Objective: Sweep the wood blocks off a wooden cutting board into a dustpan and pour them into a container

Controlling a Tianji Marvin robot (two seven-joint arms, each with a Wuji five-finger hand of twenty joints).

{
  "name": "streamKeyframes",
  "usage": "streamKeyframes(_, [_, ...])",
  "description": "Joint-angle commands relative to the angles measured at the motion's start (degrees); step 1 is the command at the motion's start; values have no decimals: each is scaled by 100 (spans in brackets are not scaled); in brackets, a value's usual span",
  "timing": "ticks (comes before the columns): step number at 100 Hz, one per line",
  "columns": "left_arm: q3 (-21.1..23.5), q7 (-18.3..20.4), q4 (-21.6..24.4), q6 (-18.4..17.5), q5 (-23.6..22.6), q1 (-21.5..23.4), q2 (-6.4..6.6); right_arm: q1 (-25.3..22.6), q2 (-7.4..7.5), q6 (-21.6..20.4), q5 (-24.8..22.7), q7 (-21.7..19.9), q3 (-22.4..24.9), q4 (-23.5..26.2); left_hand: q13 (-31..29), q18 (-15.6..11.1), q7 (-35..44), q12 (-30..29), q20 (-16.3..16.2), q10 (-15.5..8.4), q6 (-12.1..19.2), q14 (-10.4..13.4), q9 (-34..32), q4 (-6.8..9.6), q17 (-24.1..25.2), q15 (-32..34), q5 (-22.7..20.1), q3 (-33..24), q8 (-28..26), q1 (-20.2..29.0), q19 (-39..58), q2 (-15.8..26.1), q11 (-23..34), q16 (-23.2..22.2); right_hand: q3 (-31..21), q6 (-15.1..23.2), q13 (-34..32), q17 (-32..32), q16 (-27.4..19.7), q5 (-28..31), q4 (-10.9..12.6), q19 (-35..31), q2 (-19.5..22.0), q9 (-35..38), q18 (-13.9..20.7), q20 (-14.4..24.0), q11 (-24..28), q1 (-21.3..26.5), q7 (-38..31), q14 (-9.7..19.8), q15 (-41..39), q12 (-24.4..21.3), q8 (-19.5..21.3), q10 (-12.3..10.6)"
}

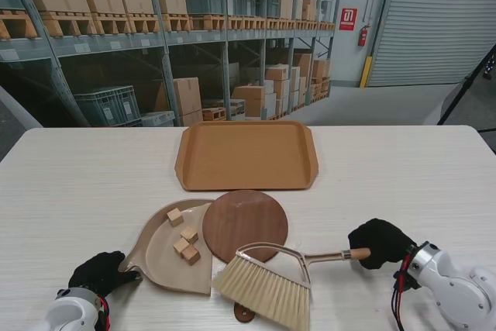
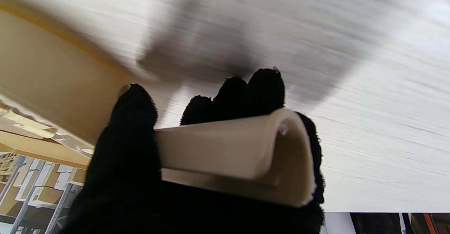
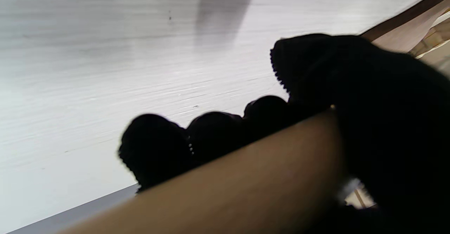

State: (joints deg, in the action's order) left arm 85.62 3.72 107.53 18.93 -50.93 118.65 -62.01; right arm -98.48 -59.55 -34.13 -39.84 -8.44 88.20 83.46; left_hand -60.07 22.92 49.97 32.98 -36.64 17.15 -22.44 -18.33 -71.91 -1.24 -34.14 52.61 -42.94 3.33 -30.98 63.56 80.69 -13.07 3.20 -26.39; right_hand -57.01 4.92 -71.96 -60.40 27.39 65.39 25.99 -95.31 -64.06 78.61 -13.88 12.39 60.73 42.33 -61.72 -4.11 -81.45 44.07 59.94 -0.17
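The left hand [image 1: 98,273], at the lower left of the frame, is closed around the dustpan [image 1: 167,257] handle. Four blocks [image 1: 184,240] lie in the pan. The right hand [image 1: 380,243] grips the brush [image 1: 267,284]. The tray [image 1: 246,154] lies beyond, toward upper centre, so the left hand must carry the pan there.
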Motion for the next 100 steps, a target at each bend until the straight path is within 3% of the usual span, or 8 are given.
streamKeyframes(1, [-17, 96, 17, 17, 9, 20, -16, -71, 36, -83, -52, -88, -9, 58, -384, -178, 346, 47, 117, -1463, 422, 819, -231, -10, 127, 120, -498, -409, 31, 556, 84, 453, 5371, -56, -3295, 1330, -239, -206, 149, 1043, 316, -476, 483, 441, 96, 155, 603, 888, -1180, 458, -318, 143, 118, -381])
streamKeyframes(40, [-13, 89, 8, 25, 18, 24, -18, 44, 155, -263, -397, -450, -13, 43, -382, -180, 345, 47, 110, -1463, 419, 820, -231, -9, 128, 120, -504, -397, 29, 557, 81, 462, 5372, -57, -3295, 1350, -241, -233, 174, 1039, 417, -467, 375, 436, 166, 191, 635, 869, -1193, 505, -344, 119, 96, -406])
streamKeyframes(75, [-4, 89, 6, 18, 5, 25, -17, 524, 208, 251, -503, -785, -442, -38, -386, -191, 342, 47, 104, -1463, 418, 821, -231, -8, 126, 123, -507, -386, 28, 557, 81, 464, 5374, -58, -3295, 1339, -238, -233, 157, 1027, 391, -463, 332, 430, 179, 204, 594, 858, -1117, 481, -325, 88, 56, -384])
streamKeyframes(100, [3, 95, 3, 11, -1, 25, -16, 736, 163, 766, -653, -602, -740, -118, -382, -196, 340, 46, 100, -1458, 427, 817, -227, -7, 129, 122, -505, -383, 27, 559, 80, 464, 5370, -58, -3295, 1337, -237, -232, 150, 1025, 385, -460, 315, 434, 180, 208, 577, 861, -1090, 474, -316, 85, 45, -379])
